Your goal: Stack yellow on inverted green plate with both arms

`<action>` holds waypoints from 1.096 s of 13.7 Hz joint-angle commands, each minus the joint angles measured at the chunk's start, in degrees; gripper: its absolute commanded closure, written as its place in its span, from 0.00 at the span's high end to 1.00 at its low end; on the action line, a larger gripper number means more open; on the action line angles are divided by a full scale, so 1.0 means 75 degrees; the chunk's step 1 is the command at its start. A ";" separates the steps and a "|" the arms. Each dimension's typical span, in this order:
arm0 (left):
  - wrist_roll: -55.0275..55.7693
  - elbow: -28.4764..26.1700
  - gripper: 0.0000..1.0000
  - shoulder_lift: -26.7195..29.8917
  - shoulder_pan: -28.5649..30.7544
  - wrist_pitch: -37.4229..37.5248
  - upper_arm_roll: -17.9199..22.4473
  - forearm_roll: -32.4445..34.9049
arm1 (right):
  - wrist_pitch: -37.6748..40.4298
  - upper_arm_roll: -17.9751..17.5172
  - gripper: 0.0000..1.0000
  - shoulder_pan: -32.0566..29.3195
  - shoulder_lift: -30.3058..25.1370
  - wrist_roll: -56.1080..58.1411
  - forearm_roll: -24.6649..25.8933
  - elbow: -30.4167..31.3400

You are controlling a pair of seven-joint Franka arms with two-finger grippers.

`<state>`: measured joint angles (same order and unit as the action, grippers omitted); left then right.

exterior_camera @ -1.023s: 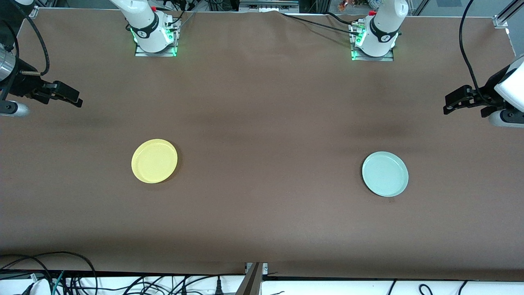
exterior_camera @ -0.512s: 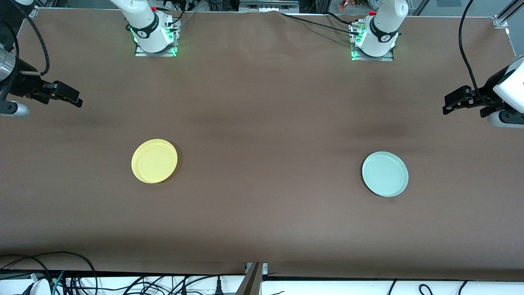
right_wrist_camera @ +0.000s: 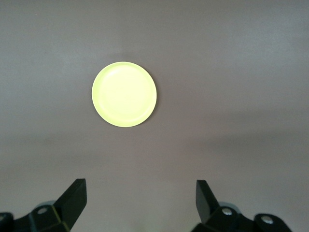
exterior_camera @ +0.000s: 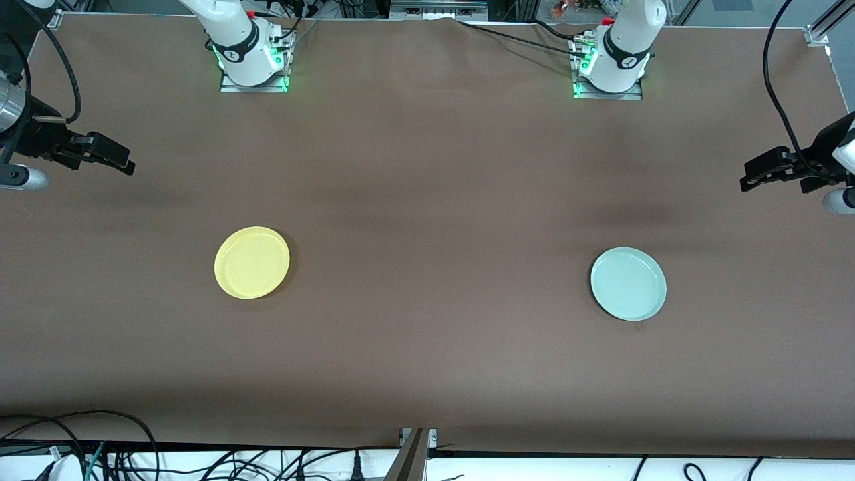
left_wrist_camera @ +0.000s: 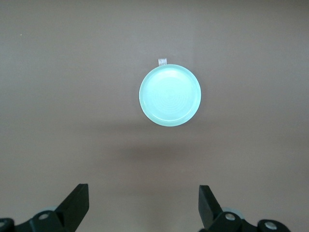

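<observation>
The yellow plate [exterior_camera: 252,262] lies flat on the brown table toward the right arm's end, hollow side up. It also shows in the right wrist view [right_wrist_camera: 124,94]. The pale green plate [exterior_camera: 628,283] lies flat toward the left arm's end, rim down, and shows in the left wrist view [left_wrist_camera: 170,95]. My right gripper [exterior_camera: 122,160] [right_wrist_camera: 139,191] hangs open and empty, high over the table's edge at its end. My left gripper [exterior_camera: 753,175] [left_wrist_camera: 143,193] hangs open and empty, high over the opposite edge. Neither touches a plate.
The two arm bases [exterior_camera: 252,63] [exterior_camera: 609,70] stand at the table's edge farthest from the front camera. Cables [exterior_camera: 80,447] lie below the near edge. A small clear tab [left_wrist_camera: 162,61] sits on the cloth beside the green plate.
My left gripper has drawn outward toward its end of the table and a little lower in the front view. The right arm and both plates have not moved.
</observation>
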<state>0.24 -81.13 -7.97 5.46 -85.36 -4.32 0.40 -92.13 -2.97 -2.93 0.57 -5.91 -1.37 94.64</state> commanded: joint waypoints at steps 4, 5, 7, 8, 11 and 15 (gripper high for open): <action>0.0261 0.0130 1.00 0.0055 -0.0060 0.0120 -0.0138 -0.0041 | 0.0015 -0.0049 1.00 -0.0055 -0.0006 0.0038 -0.0122 -0.0045; 0.0238 0.0037 1.00 0.0043 -0.0061 0.0132 -0.0185 -0.0053 | 0.0003 -0.0049 1.00 -0.0055 -0.0006 0.0026 -0.0122 -0.0045; 0.0250 0.0012 1.00 -0.0190 -0.0061 0.0109 -0.0185 -0.0053 | 0.0003 -0.0049 1.00 -0.0055 0.0005 0.0038 -0.0122 -0.0045; 0.0227 -0.0011 1.00 -0.0237 -0.0061 0.0085 -0.0185 -0.0041 | 0.0003 -0.0049 1.00 -0.0055 -0.0006 0.0038 -0.0122 -0.0045; 0.0238 -0.0023 1.00 -0.0483 -0.0061 -0.0032 -0.0220 0.0029 | 0.0015 -0.0049 1.00 -0.0055 -0.0006 0.0038 -0.0122 -0.0045; 0.0320 -0.0386 1.00 -0.0496 0.0033 -0.0582 -0.0220 -0.0053 | 0.0003 -0.0049 1.00 -0.0043 -0.0006 0.0038 -0.0122 -0.0045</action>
<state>1.90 -82.49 -12.48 5.32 -87.94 -5.78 0.40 -92.13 -2.99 -2.92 0.57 -5.91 -1.38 94.64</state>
